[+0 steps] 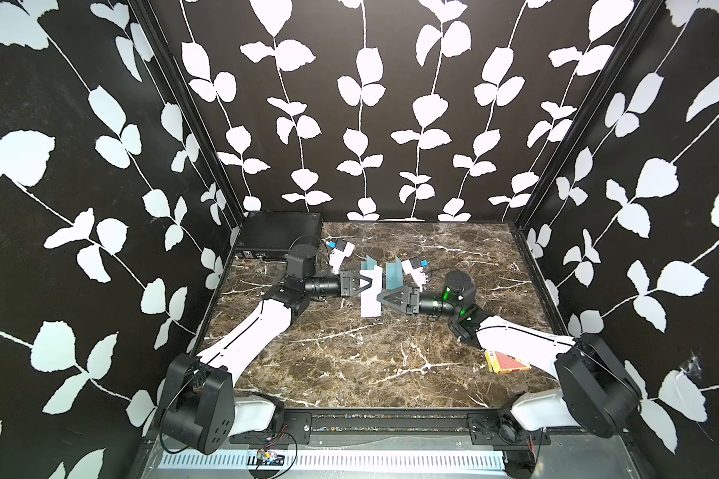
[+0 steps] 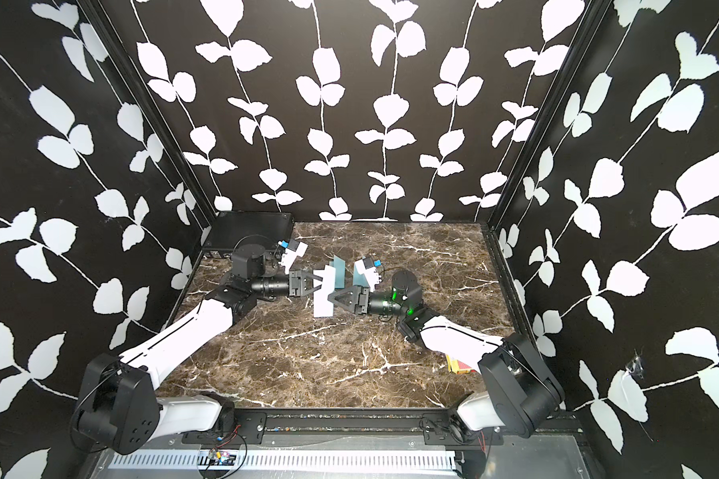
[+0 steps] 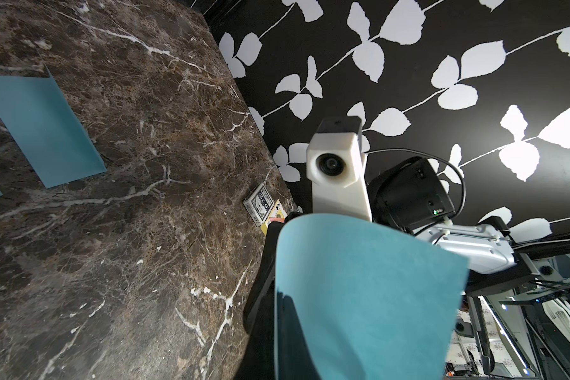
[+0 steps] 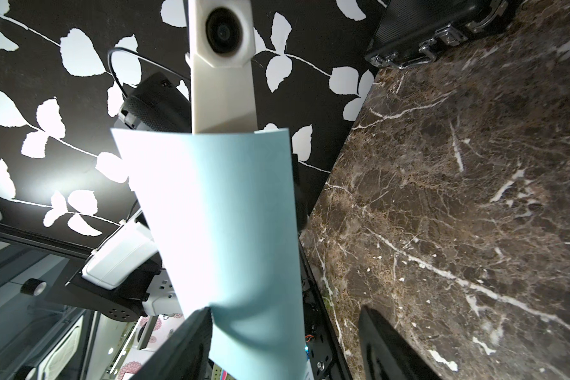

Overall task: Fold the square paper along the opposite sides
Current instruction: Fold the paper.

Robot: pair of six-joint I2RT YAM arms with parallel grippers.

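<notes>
The square paper (image 1: pixel 370 302) hangs upright over the middle of the table between my two grippers, white in both top views and teal in the wrist views. My left gripper (image 1: pixel 367 284) comes in from the left and is shut on one edge of the paper (image 3: pixel 359 296). From the right, my right gripper (image 1: pixel 383 299) stands open. The paper's (image 4: pixel 224 214) near edge runs between its fingers (image 4: pixel 185 345), brushing one of them. The paper (image 2: pixel 322 300) curves slightly.
Two folded teal papers (image 1: pixel 370 265) (image 1: pixel 393 274) stand on the marble table (image 1: pixel 349 365) just behind the grippers. A black case (image 1: pixel 281 238) fills the back left corner. A card box (image 1: pixel 505 363) lies under the right arm, near the front right.
</notes>
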